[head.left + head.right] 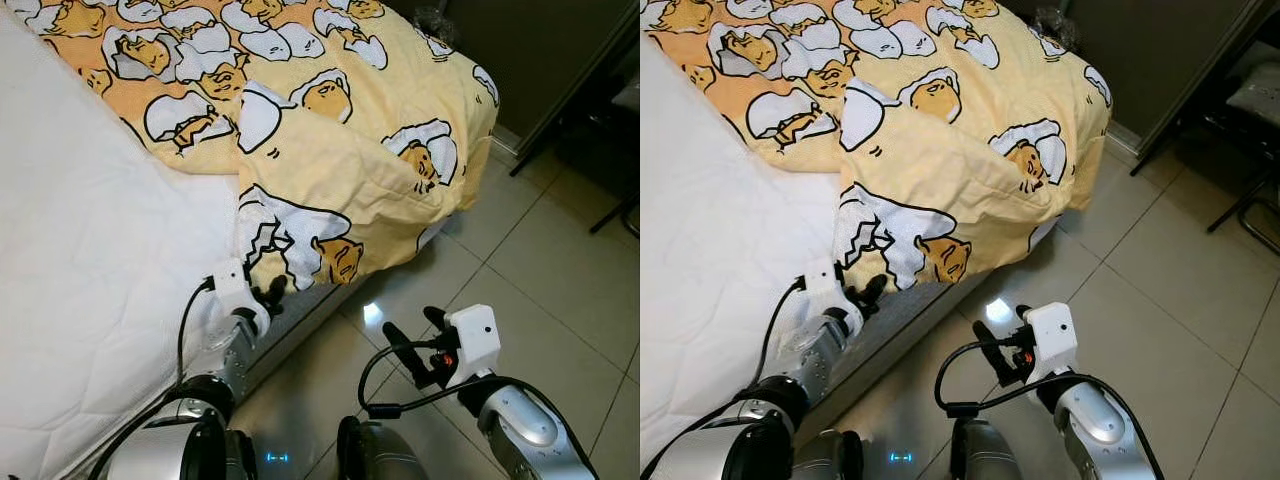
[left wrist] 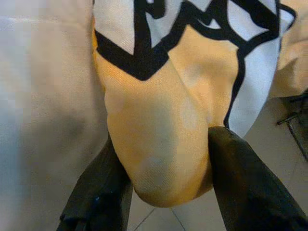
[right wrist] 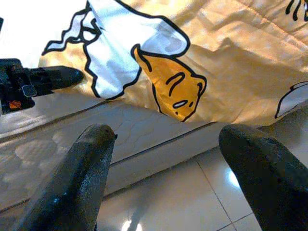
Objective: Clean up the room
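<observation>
Here left gripper (image 2: 163, 192) pinching soft crumpled yellow blanket (image 1: 340, 160).

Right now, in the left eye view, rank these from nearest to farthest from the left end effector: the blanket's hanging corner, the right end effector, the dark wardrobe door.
1. Blanket's hanging corner: in the left end effector, at the bed's edge.
2. Right end effector: over the floor tiles, to the robot's right.
3. Dark wardrobe door: beyond the bed's far corner.

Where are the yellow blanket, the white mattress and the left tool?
yellow blanket (image 1: 330, 150), left eye view, plain yellow fold mid-blanket.
white mattress (image 1: 90, 260), left eye view, bare quilted top.
left tool (image 2: 166, 185), left wrist view, between fingertips, closed on the blanket's hanging edge.
</observation>
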Controlling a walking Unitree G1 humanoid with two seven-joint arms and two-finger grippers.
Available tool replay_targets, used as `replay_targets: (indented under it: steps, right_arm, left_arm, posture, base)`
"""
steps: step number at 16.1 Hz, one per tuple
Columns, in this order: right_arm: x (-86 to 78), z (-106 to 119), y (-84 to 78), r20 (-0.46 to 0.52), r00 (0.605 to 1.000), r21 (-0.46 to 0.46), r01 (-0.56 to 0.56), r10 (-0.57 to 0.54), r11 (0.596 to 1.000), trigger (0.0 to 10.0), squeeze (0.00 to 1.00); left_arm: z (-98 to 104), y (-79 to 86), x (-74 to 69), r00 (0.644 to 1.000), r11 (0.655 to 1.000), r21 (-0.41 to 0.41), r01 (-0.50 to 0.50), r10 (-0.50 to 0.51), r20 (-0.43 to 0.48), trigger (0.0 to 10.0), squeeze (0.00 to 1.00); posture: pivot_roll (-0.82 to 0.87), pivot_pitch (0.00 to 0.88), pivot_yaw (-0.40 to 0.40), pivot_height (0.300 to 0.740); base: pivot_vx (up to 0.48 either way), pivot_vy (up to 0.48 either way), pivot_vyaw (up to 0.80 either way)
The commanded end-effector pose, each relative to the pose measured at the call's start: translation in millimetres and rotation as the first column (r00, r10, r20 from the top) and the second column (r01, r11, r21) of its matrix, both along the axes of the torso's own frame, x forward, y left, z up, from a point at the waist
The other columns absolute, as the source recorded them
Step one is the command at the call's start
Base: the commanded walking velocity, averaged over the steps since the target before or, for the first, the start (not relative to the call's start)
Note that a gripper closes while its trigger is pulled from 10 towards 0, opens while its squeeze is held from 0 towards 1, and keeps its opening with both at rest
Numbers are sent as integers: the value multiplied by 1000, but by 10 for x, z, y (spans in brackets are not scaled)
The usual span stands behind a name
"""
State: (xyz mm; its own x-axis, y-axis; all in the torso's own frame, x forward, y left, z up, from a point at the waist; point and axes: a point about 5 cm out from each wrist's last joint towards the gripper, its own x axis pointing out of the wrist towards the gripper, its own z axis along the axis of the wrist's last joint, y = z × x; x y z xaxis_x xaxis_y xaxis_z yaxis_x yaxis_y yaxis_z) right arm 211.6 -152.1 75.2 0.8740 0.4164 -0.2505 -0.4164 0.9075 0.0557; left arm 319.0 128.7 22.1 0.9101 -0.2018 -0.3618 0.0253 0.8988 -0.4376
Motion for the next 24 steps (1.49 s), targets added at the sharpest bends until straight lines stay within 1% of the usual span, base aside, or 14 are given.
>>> replay_targets:
  steps: [1,3,6,8,9,11,13,15,17,18,19,20,21,24]
  right_arm:
    - [0,3,-72,1,1000,-1,30,-30,1000,10000,125]
    - [80,13,-98,12,999,-7,40,-40,999,10000,125]
    - [181,68,-156,39,996,9,76,-76,997,10000,125]
    - [198,80,-172,26,997,37,74,-75,997,10000,125]
    - [195,71,-171,9,999,45,52,-53,998,10000,125]
    - [165,41,-173,-26,999,46,-18,19,999,10000,118]
    - [164,39,-168,-36,998,54,-46,48,997,10000,118]
    - [157,43,-164,-55,993,59,-102,105,993,10000,114]
    - [162,57,-166,-70,986,63,-144,148,988,10000,110]
    - [167,66,-168,-70,986,65,-149,153,987,10000,106]
    - [167,66,-168,-70,986,65,-149,153,987,10000,106]
    - [192,109,-167,-63,982,70,-172,177,983,10000,106]
    - [199,121,-165,-61,981,70,-179,183,981,10000,106]
    - [225,142,-160,-60,979,73,-191,196,979,10000,110]
  left_arm:
    - [-11,-60,-8,1000,1000,-3,28,-28,-3,0,0]
    - [27,-61,28,999,999,13,46,-46,12,0,0]
    - [73,-42,66,998,998,27,60,-61,34,0,0]
    - [71,-14,62,996,996,47,81,-83,39,0,0]
    - [61,8,52,993,991,82,109,-113,39,0,0]
    - [32,92,12,971,945,240,221,-236,37,0,0]
    - [21,133,-2,961,923,287,255,-275,29,0,0]
    - [3,154,-31,936,878,351,324,-351,15,0,0]
    - [-41,138,-91,894,817,403,413,-447,-10,0,0]
    - [-54,128,-109,882,801,411,435,-471,-15,0,0]
    - [-54,128,-109,882,801,411,435,-471,-15,0,0]
    - [-132,52,-219,816,718,451,530,-577,-39,0,0]
    - [-155,29,-251,800,702,454,550,-598,-44,0,0]
    - [-286,-115,-450,717,628,438,643,-695,-55,0,0]
  posture:
    - [-233,162,-71,704]
    - [-233,117,-63,704]
    - [-231,84,-46,704]
    - [-233,74,-36,704]
    - [-234,71,-30,704]
    - [-236,69,-20,704]
    - [-233,72,-14,704]
    - [-224,76,-15,704]
    - [-213,85,-23,704]
    - [-211,86,-26,704]
    - [-211,86,-26,704]
    - [-206,88,-33,704]
    - [-206,88,-33,704]
    - [-203,80,-36,704]
  base:
    - [0,0,0]
    - [0,0,0]
    - [0,0,0]
    - [0,0,0]
    - [0,0,0]
    - [0,0,0]
    - [0,0,0]
    - [0,0,0]
    - [0,0,0]
    - [0,0,0]
    - [0,0,0]
    - [0,0,0]
    - [0,0,0]
    - [0,0,0]
